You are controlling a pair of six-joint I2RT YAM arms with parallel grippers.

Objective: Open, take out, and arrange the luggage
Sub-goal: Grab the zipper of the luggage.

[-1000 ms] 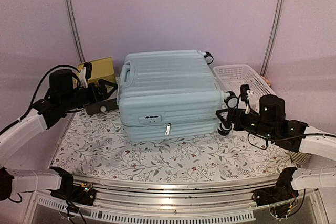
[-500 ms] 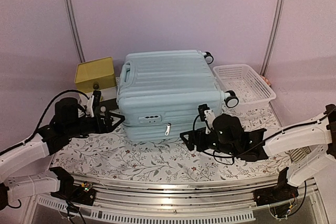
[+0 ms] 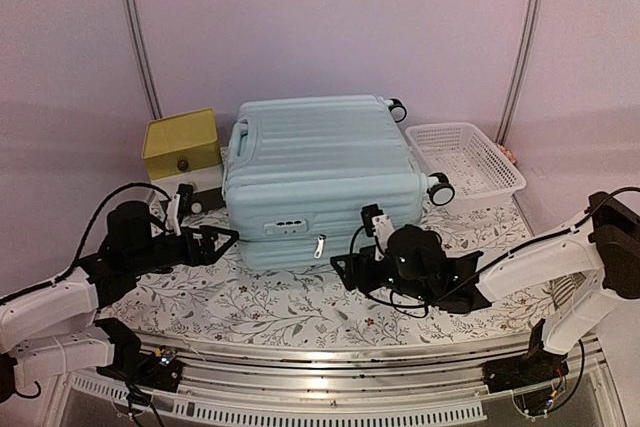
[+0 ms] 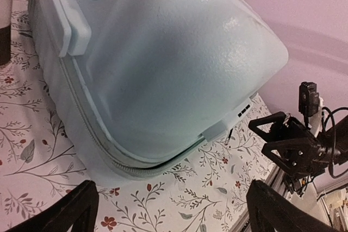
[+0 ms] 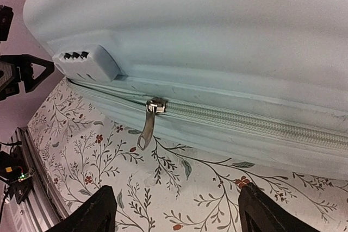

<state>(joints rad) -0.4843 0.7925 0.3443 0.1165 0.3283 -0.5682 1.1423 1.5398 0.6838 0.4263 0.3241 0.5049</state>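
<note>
The luggage (image 3: 320,172), a pale mint-blue ribbed hard-shell suitcase, lies flat and zipped in the middle of the table. Its silver zipper pull (image 5: 148,126) hangs down from the front seam, beside the combination lock (image 5: 89,63). My right gripper (image 3: 345,269) sits low in front of the luggage's front face, open and empty, with the pull just ahead of it in the right wrist view (image 5: 173,210). My left gripper (image 3: 222,242) hovers open and empty at the luggage's front left corner (image 4: 125,156), close to the seam without touching it.
A white lattice basket (image 3: 465,162) stands to the right of the luggage, next to its caster wheels (image 3: 438,188). A yellow-topped box (image 3: 182,142) sits at the back left. The floral tablecloth (image 3: 300,302) ends at a metal rail along the near edge.
Both arms dropped from beside the luggage and swung toward its front. The right gripper moved left along the front face toward the zipper pull and narrowed slightly.
</note>
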